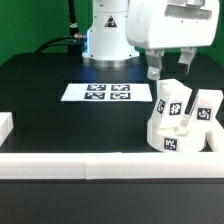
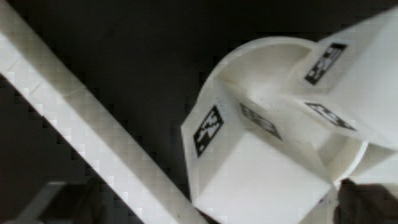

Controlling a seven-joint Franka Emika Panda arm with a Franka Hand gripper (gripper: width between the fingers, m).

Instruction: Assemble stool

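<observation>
Landmark: the thick round white plastic seat [image 1: 170,140] of the stool, standing on the black bench [image 1: 60,125] at the exterior view's right, close against the long white border rail [image 1: 100,160] that runs along the bench's near edge.

Legs: two small white rectangular leg blocks with black-and-white square tags rise from the seat, one [image 1: 172,104] on its side toward the exterior view's left, the other [image 1: 207,108] toward the right; both lean a little. Whether they are fully seated I cannot tell.

Pincer: the white two-finger pincer [image 1: 170,68] hangs above the seat, just over the left-hand leg block, spread wide and pinching nothing.

Why so placed: the seat pressed near the rail probably uses it as a backstop, so pushing on a leg does not slide the seat away.

Wrist view: shows the seat [image 2: 285,140] and the tags on its wall and on the legs, with the rail [image 2: 80,110] crossing beside it; a finger tip [image 2: 370,195] shows dimly at the frame's edge.

Marker board: the flat white marker board [image 1: 97,92] lies well apart from the seat, toward the arm's base.

Stage, as a judgement: part-way, with legs in place and more fitting likely needed.
</observation>
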